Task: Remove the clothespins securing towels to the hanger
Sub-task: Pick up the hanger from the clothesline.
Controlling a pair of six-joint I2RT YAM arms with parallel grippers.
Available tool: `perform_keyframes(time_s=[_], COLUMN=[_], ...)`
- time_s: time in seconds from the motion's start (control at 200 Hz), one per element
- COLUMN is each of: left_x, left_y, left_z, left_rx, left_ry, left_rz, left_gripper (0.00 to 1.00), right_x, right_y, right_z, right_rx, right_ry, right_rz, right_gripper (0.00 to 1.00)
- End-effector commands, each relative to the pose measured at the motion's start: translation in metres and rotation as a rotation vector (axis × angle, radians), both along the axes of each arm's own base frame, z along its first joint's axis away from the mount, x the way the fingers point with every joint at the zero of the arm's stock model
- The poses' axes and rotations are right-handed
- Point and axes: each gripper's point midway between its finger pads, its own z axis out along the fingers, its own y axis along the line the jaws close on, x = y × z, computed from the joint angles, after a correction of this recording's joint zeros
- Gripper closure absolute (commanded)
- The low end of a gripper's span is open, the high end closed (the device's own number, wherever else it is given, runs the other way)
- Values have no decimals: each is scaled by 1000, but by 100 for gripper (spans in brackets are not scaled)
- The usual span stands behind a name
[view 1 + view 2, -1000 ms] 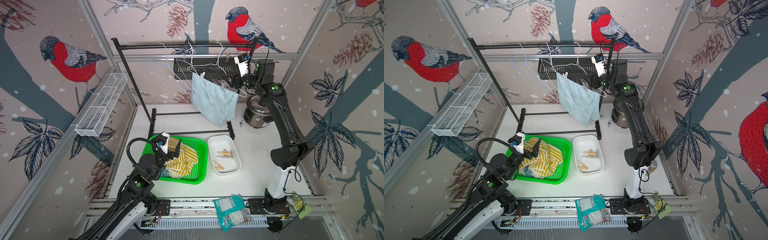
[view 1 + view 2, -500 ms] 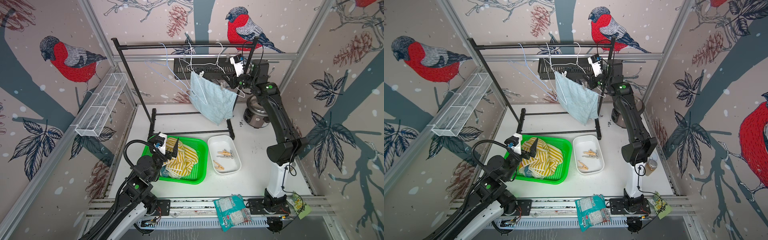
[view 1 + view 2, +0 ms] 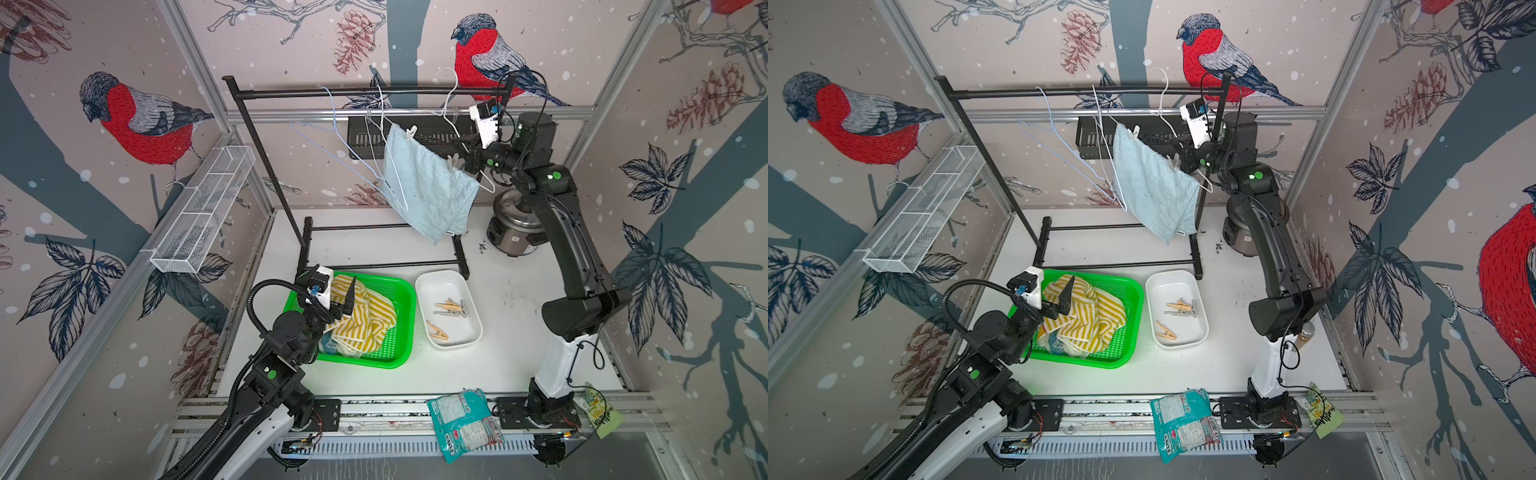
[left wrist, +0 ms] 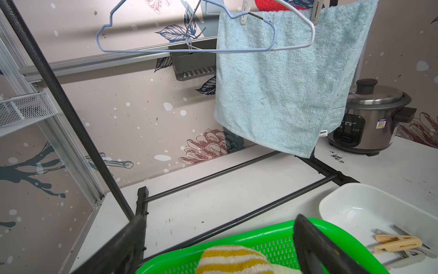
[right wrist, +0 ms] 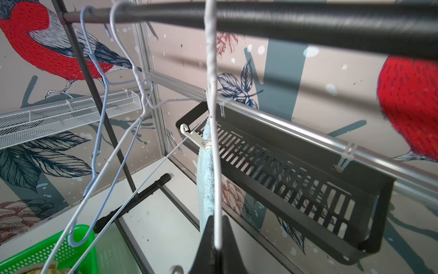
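Observation:
A light-blue towel [image 3: 428, 187] hangs on a white hanger [image 5: 213, 118] that my right gripper has lifted off the black rail [image 3: 374, 92]. A white clothespin [image 3: 411, 132] pins its far upper corner and a grey clothespin [image 3: 454, 161] pins the corner by my right gripper [image 3: 464, 158]. That gripper [image 5: 216, 225] is shut, with the hanger's wire running in between its fingertips and the towel's edge [image 5: 206, 180] just beyond. My left gripper [image 3: 332, 291] stands open above the yellow-striped towel [image 3: 370, 320], which lies in the green basket [image 3: 399, 357] with a teal towel [image 3: 330, 345] under it.
A white tray [image 3: 428, 282] beside the basket holds several loose clothespins [image 3: 451, 307]. Two bare hangers [image 3: 332, 141] hang further left on the rail. A rice cooker [image 3: 513, 228] stands under my right arm. A black slotted basket [image 5: 296, 170] is fixed to the back wall.
My right gripper was already at the towel's near corner and its jaws closed there. The hanger and towel swung a little. My left arm shifted only slightly.

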Motion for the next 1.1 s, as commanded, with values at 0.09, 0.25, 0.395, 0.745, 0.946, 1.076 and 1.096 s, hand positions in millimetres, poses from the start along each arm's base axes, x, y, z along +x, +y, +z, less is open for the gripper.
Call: perform_keyframes(time_s=[0.09,0.25,0.395,0.745,0.946,1.076,1.096], left_x=[-2,-5,-4,-24,-33,-46,-49], left_y=[5,7,6,-18,-24,-19,-18], left_z=[7,13,20,70,114,154,161], left_rx=[-25,-31,-31,45,81,65,66], left_ry=[-20,-29,-25,-143,-163,-248,-264], left_rz=[18,20,16,-160,-215,-222,-227], left_gripper=[2,2,2,6,13,17,18], right_x=[-18,-42,-72,-169,-214,-244,-248], right_y=[-5,-17,-36,-62,-67,-61,-59], right_z=[32,24,15,3,8,28,32], right_rx=[33,0,-13,-53,-85,-39,-31], right_ry=[-87,-55,-42,-6,-19,-57,-62], right_rz=[-9,-55,-111,-74,-8,85,101], right_gripper=[100,100,100,100,100,100,100])
